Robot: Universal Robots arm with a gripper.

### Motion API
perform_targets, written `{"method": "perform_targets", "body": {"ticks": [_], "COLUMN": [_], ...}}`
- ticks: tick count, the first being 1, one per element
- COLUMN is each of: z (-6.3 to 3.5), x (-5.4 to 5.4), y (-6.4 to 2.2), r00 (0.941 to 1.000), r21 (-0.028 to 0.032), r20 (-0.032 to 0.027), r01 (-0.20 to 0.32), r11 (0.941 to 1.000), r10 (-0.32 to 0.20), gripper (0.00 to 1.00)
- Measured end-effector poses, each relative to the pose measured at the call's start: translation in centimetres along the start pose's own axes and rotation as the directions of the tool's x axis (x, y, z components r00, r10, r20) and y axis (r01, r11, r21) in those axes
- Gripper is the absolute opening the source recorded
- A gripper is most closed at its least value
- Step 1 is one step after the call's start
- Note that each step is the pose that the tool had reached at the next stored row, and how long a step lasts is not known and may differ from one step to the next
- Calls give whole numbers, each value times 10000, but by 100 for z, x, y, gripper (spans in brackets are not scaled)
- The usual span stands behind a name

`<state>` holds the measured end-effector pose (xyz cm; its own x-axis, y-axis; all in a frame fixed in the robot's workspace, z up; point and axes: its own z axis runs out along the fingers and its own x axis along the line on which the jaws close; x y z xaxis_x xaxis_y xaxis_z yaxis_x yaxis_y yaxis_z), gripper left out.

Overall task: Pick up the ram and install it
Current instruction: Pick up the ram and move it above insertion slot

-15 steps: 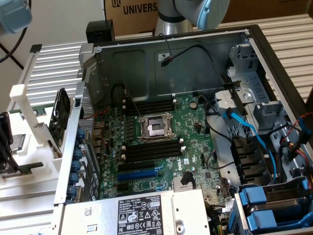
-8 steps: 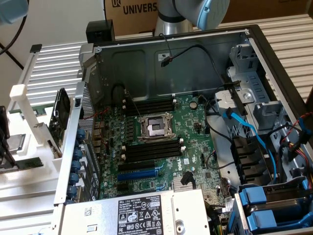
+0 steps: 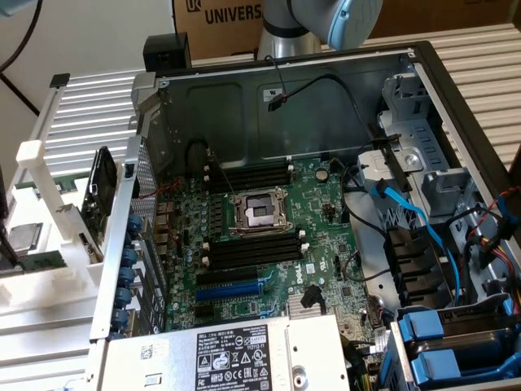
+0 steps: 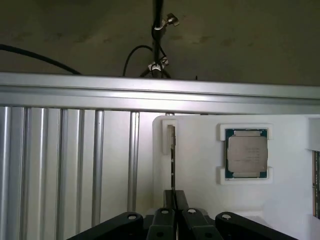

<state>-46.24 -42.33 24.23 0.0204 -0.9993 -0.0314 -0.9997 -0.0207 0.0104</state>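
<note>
White plastic tray (image 4: 200,175) is seen holding the ram (image 4: 172,155), which is stood on edge in a narrow slot, near a silver processor chip (image 4: 246,152). The ram's near end is clamped by the closed pincer (image 4: 175,196).

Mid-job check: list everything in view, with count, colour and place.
tray: one, white, in the wrist view
processor: one, silver, green-rimmed, in a tray pocket
ram: two, dark, one edge-on in a tray slot beside the processor, one at the tray's other side
case: one, grey, open, middle of exterior view
motherboard: one, green, inside the case
socket: one, silver, mid-board
memory slots: two banks, black, flanking the socket
power supply: one, grey, at the case's near edge
cables: several, blue, case's side at the exterior view's right
box: one, brown, behind the case
arm: one, grey and blue, above the case
gripper: one, black, at the ram's end
</note>
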Motion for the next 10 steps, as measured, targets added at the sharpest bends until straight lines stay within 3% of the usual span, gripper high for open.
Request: {"method": "perform_targets", "body": {"ticks": [3, 10], "z": [-179, -473], "x": [-6, -15], "y": [4, 9], "r00": [10000, 9998], "r21": [3, 7], "r20": [1, 3], "r01": [-64, -223], "r11": [10000, 9998], "r10": [64, 223], "gripper": [12, 12]}}
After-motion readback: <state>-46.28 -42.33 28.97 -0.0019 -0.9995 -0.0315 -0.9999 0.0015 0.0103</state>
